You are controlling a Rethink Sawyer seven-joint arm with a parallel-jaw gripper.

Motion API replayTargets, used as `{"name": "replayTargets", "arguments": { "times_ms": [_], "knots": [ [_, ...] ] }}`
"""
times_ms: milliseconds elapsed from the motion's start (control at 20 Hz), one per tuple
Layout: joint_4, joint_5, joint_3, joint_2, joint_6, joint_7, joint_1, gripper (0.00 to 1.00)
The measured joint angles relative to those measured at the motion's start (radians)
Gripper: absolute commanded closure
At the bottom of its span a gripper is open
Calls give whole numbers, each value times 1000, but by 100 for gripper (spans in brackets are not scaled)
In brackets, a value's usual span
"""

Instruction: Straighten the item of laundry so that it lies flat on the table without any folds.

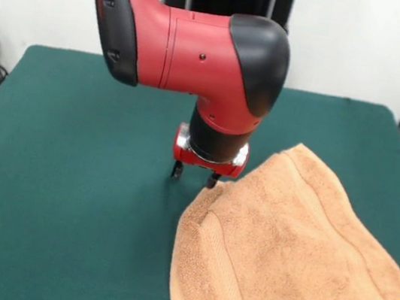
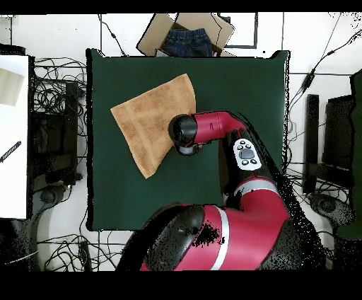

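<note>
The light orange-tan towel (image 1: 291, 248) lies spread on the dark green table (image 1: 67, 174), on its right half in the front view, reaching the near edge. A raised fold (image 1: 211, 232) runs along the towel's left side. My gripper (image 1: 194, 176) hangs just above the table at the towel's far left edge. Its fingers stand apart and hold nothing; one fingertip (image 1: 212, 182) is right at the towel's edge. In the overhead view the towel (image 2: 152, 120) lies left of the arm's wrist (image 2: 185, 133), which hides the gripper and covers the towel's edge.
A cardboard box with dark denim clothing (image 2: 187, 39) sits beyond the table's far edge in the overhead view. Cables and black stands (image 2: 53, 120) surround the table (image 2: 240, 92). A white surface (image 2: 14, 134) lies at the left.
</note>
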Motion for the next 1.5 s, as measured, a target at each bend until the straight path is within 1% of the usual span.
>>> {"name": "replayTargets", "arguments": {
  "times_ms": [500,1500],
  "knots": [
    [-3,1,1,2,3,0,-1,0],
    [-3,2,24,5,12,0,-30,0]
  ]
}}
